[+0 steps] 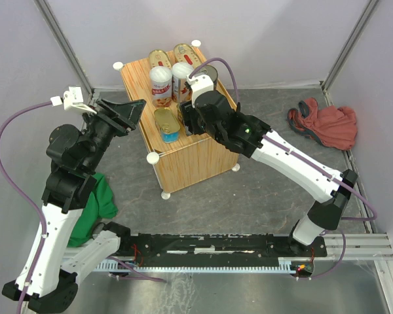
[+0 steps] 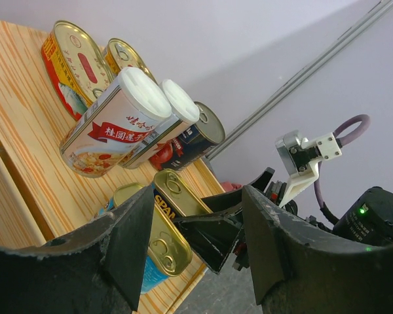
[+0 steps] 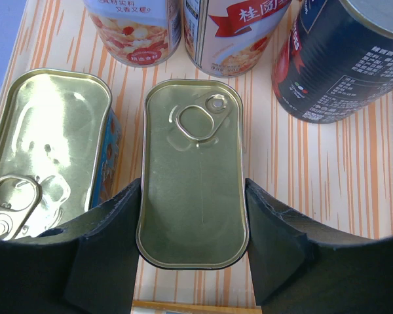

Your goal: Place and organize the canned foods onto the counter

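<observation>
The counter [image 1: 183, 157] is a wood-grain box with white knobs. At its back stand two oval gold cans [image 1: 158, 57], then two tall white-lidded cans [image 1: 160, 82] and a dark round can [image 1: 208, 73]. A rectangular gold can [image 3: 49, 144] with blue sides lies near the front. My right gripper [image 3: 192, 196] is shut on a second rectangular gold can [image 3: 193, 163], just right of that one, over the counter top. I cannot tell whether it rests on the wood. My left gripper [image 2: 198, 191] hovers open and empty off the counter's left edge [image 1: 134, 111].
A red cloth [image 1: 324, 124] lies on the grey floor at the right. A green cloth [image 1: 98, 203] sits behind the left arm. Grey walls enclose the back and sides. A black rail [image 1: 209, 245] runs along the near edge.
</observation>
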### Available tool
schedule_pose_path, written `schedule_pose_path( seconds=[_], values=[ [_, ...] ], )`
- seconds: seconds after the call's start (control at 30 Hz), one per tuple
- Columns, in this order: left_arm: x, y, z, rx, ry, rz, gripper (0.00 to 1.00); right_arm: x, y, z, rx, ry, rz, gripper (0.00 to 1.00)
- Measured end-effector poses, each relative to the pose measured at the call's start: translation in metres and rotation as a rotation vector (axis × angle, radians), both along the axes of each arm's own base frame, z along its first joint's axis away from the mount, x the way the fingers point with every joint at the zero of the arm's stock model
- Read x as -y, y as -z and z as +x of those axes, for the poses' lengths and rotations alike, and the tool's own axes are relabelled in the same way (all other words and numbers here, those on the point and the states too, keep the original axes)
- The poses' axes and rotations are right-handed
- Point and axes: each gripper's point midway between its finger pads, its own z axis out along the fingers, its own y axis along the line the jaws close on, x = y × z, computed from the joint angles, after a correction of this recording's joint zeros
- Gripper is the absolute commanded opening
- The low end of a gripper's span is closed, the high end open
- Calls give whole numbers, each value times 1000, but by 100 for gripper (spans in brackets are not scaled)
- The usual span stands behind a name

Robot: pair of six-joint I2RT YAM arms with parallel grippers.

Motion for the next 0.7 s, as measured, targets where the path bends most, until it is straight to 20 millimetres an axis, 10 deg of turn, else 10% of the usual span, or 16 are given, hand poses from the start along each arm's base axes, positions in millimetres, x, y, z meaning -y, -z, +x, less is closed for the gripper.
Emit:
schedule_pose_path(
  seconds=[0.4, 0.7],
  values=[
    [0, 0, 0, 0, 0, 0, 63, -1, 1, 2, 2, 5, 5, 71],
    [0, 0, 0, 0, 0, 0, 63, -3, -3, 4, 15, 7, 24, 77]
  ],
)
